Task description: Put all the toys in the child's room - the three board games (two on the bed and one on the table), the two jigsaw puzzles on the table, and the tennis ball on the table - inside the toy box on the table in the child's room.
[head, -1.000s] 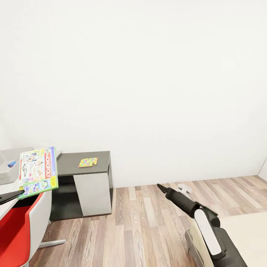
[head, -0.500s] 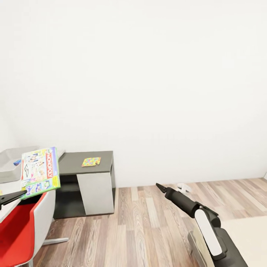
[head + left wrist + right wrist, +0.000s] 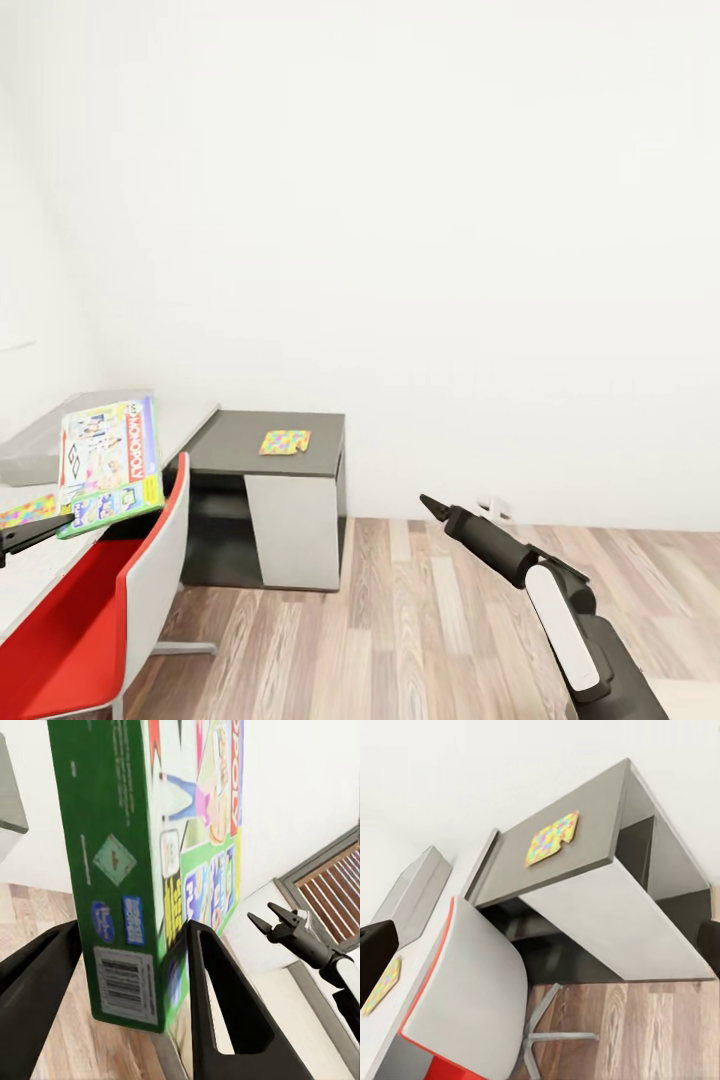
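White-walled child's room, angular table.

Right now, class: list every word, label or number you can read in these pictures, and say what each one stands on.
"MONOPOLY": on the lid of the board game, along its red band.
Small print, badges and barcode on the board game's green side: too small to read.
Jigsaw puzzle on the table: no text.

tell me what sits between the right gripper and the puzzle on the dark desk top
Only bare wood floor and the desk's side panel separate the right gripper from the puzzle, seen in the head view.
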`<state>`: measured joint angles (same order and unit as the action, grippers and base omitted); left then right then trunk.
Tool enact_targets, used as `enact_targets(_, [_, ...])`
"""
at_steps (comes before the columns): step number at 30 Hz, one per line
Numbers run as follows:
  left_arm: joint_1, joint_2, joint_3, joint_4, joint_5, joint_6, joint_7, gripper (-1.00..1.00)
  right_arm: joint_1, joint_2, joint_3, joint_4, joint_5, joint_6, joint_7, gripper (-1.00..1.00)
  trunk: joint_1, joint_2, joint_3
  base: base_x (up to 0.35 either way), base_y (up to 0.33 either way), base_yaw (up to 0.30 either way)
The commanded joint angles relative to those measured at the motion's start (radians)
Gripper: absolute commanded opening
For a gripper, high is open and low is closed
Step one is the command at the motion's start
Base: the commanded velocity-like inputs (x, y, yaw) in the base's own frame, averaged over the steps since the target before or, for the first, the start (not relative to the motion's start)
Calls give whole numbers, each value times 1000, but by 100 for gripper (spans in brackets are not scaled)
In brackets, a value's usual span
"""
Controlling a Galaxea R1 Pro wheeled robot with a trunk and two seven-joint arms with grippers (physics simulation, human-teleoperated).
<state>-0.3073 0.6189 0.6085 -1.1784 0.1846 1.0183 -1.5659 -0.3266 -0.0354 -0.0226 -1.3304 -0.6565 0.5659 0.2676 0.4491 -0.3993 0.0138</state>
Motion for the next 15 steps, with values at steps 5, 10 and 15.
enact_targets(5, [-1,-1,-2,0,0,10,-5,-100,0,0,-2,1,-3,6,3,100,1,-1,0,323,0,290])
enact_targets(10, [-1,-2,-5,0,-1,9,-5,-100,0,-1,-2,1,-3,6,4,100,1,-1,0,324,0,210])
enact_targets(15, [-1,-11,-7,0,-3,7,-5,-100,0,-2,-1,0,-3,6,4,100,1,-1,-1,324,0,31])
